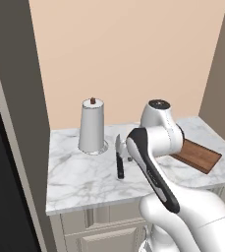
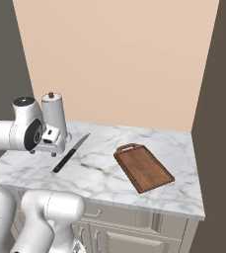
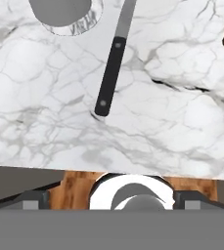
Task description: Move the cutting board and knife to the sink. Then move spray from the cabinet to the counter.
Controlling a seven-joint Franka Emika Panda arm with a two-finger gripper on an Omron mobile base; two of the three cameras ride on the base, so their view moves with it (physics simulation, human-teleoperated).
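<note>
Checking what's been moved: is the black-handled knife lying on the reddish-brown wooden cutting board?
No, the black-handled knife lies on the white marble counter, apart from the board.

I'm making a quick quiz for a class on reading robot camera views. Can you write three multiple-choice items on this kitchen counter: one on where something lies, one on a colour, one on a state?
1. Where does the knife lie?
A. On the cutting board
B. On the counter, between the paper-towel roll and the cutting board
C. In a drawer

2. What colour is the knife's handle?
A. Black
B. Red
C. White

3. What is the state of the gripper?
A. Shut on the knife
B. Shut on the cutting board
C. Open, holding nothing

Answers:
1. B: the right base view shows the knife flat on the counter, with the paper-towel roll on one side and the cutting board apart on the other.
2. A: the hand view shows a black handle with a grey blade.
3. C: knife and board both rest on the marble, and the jaws stand wide above it.
</note>
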